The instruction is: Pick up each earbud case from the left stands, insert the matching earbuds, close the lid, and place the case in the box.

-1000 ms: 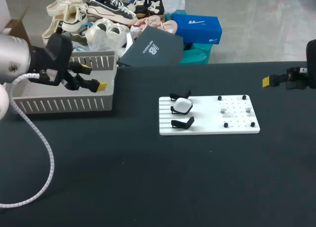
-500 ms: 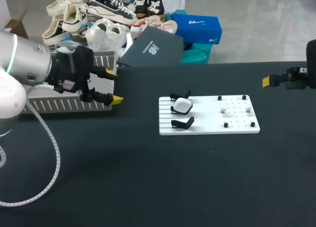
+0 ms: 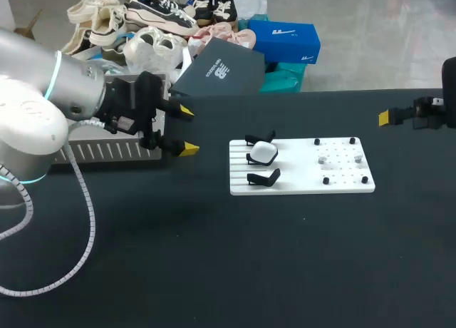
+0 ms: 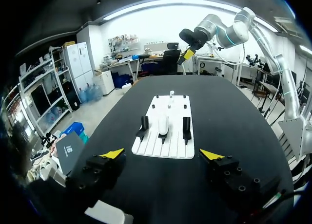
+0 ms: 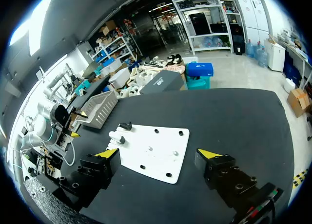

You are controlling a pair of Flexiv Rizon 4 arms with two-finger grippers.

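My left pincer [image 3: 187,131] hangs open over the black desk [image 3: 249,271] in the left middle of the head view, its yellow tips spread wide and turned toward the white board [image 3: 299,178]. It is empty. The left wrist view shows the board ahead of the fingers, with bare desk between. Just behind my left arm, at the left edge of the desk, stands the grey slotted box [image 3: 107,151].

The board lies flat near the centre of the head view. On its left part stand three black stands in a row. The white earbud case [image 3: 263,152] sits on the middle one, with its lid shut as far as I can tell. The front stand [image 3: 263,177] and the back stand [image 3: 258,138] carry nothing. On the board's right part lie two small pale earbuds [image 3: 322,158] among black pegs [image 3: 326,180].

My right pincer [image 5: 157,153] is at the far right edge of the head view, well apart from the board. It is open and holds nothing.
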